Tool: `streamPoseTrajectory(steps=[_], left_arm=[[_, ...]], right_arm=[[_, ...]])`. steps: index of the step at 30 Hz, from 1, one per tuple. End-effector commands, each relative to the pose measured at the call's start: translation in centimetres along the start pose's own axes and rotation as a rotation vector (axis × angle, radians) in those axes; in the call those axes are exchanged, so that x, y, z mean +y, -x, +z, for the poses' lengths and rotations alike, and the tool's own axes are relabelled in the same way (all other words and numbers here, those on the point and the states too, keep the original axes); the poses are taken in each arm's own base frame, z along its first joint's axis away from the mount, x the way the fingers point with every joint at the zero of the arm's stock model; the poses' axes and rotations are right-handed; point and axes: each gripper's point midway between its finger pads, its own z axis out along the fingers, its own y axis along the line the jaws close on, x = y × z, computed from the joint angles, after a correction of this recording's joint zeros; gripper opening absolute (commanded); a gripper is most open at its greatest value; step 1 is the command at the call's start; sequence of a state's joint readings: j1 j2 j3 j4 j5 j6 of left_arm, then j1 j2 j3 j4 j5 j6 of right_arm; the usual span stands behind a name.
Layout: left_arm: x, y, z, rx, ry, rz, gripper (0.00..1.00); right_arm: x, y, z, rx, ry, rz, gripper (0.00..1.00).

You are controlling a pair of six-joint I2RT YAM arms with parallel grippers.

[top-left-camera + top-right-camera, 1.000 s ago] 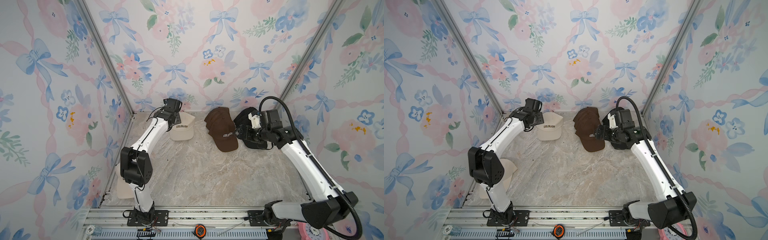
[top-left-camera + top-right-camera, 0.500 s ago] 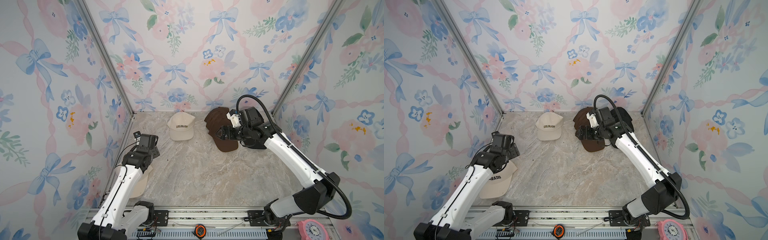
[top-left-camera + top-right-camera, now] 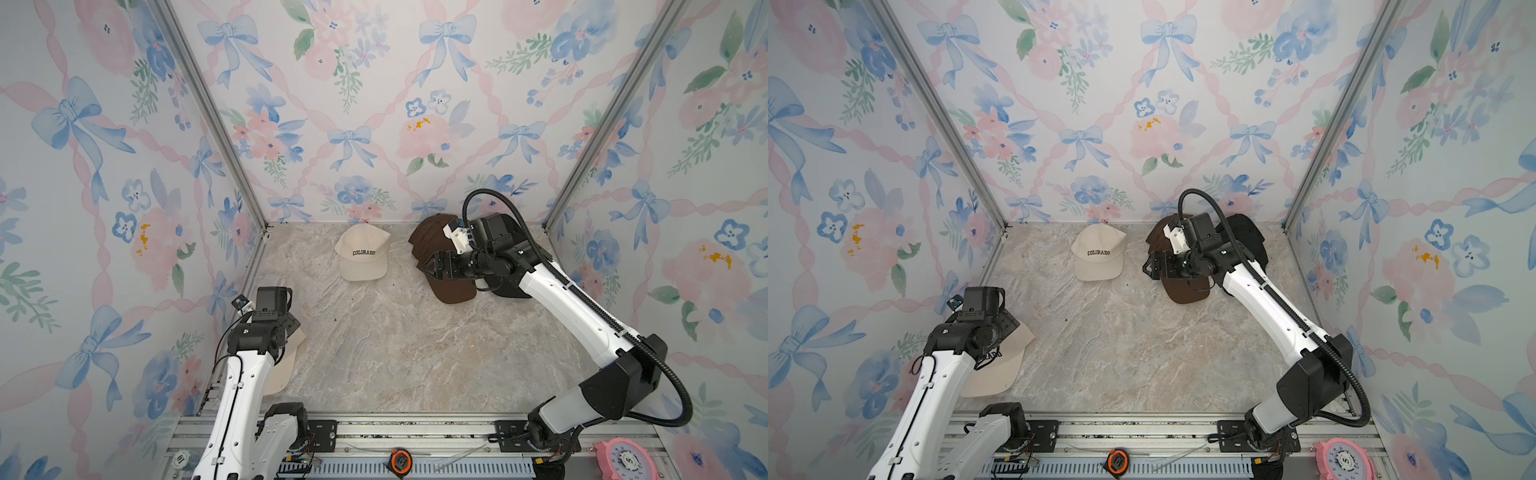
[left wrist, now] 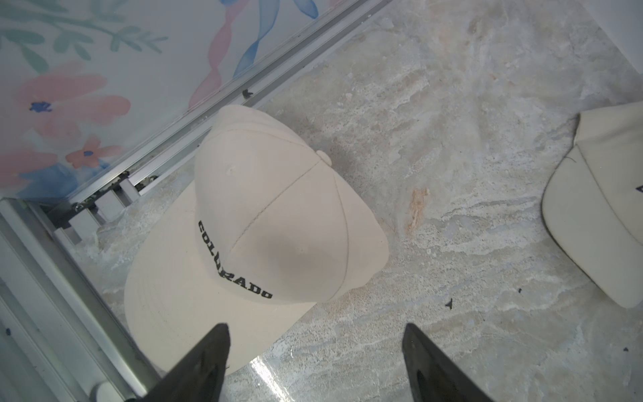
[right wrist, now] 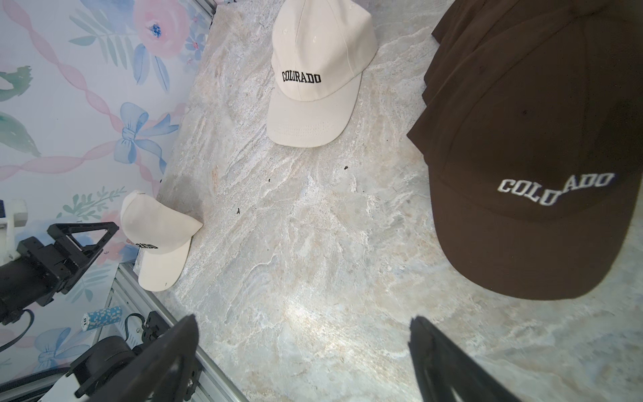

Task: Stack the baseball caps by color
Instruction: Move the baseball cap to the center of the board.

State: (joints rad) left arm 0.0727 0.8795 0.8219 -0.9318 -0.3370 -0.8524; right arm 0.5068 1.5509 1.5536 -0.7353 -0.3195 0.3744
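Top views: two arms over a marbled table (image 3: 395, 353) walled by floral panels
Far cream cap: in both top views, near the back wall (image 3: 362, 253) (image 3: 1099, 253), brim toward the camera, dark "COLORADO" on the front, alone, well apart from either gripper
Near cream cap: at the left edge (image 3: 1000, 365), crown partly under the left arm; in the left wrist view (image 4: 257, 229) it lies just beside the metal rail (image 4: 195, 118), crown dented, nothing touching it
Brown caps: a stack at the back right (image 3: 436, 257) (image 3: 1183, 286), brims overlapping; the right wrist view shows the top one (image 5: 529, 167) with white "COLORADO" creased, and edges of others fanned out behind it
Black caps: a dark heap behind the right arm (image 3: 1250, 237), mostly hidden; how many I cannot tell
Left gripper: wide, holding nothing (image 4: 315, 351), hanging above the near cream cap's brim, one finger (image 4: 205, 358) over the brim edge, apart from it
Right gripper: wide, empty (image 5: 302, 348), above bare table just beside the brown stack; in a top view (image 3: 434, 266) it sits over the stack's left side
Front rail: a pink timer (image 3: 623, 459) at the right end, an orange tape measure (image 3: 401, 461) in the middle, a blue chip stack (image 5: 102, 316) at the left end
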Motion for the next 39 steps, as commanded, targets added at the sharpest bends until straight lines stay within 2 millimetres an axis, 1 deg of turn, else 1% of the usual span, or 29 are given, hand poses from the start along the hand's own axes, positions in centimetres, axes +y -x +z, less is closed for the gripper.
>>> streamPoseTrajectory(steps=[1,4,5,7,10,12,15,24,30,32,34,39], left_arm=[[1.4,-1.8,0.7,0.055,0.029,-0.124,0.8],[2.4,-1.9,0.8,0.038,0.036,-0.206,0.81],[3.0,-2.5,1.2,0.044,0.051,-0.228,0.81],[3.7,-2.5,1.4,0.024,0.058,-0.261,0.82],[3.3,-1.9,1.8,0.009,0.035,-0.263,0.83],[3.0,-2.0,2.6,0.03,0.039,-0.249,0.83],[2.3,-2.0,3.6,0.045,0.026,-0.232,0.83],[-0.3,0.1,5.1,0.018,-0.043,-0.195,0.82],[-2.4,1.0,6.5,0.048,-0.074,-0.183,0.82],[-2.9,1.0,7.2,0.063,-0.072,-0.171,0.82],[-4.0,2.1,7.1,0.049,-0.095,-0.165,0.82],[-5.5,3.0,8.0,0.061,-0.115,-0.147,0.81]], right_arm=[[-0.4,0.7,-0.3,-0.025,0.018,-0.001,0.96],[-1.5,0.8,-0.3,-0.029,0.015,0.021,0.96],[-1.9,0.9,-0.3,-0.031,0.013,0.029,0.96],[-2.5,1.1,-0.2,-0.033,0.01,0.041,0.96],[-3.1,1.5,-0.1,-0.035,0.011,0.055,0.96],[-3.4,1.8,0.0,-0.034,0.011,0.056,0.96],[-3.9,2.2,0.1,-0.035,0.005,0.062,0.96],[-5.2,2.9,-0.3,-0.05,-0.023,0.077,0.96],[-5.6,3.3,-0.5,-0.06,-0.042,0.084,0.96],[-5.8,3.5,-0.6,-0.066,-0.049,0.087,0.96],[-5.8,3.7,-0.6,-0.07,-0.054,0.089,0.96],[-6.0,3.8,-0.6,-0.074,-0.068,0.097,0.96]])
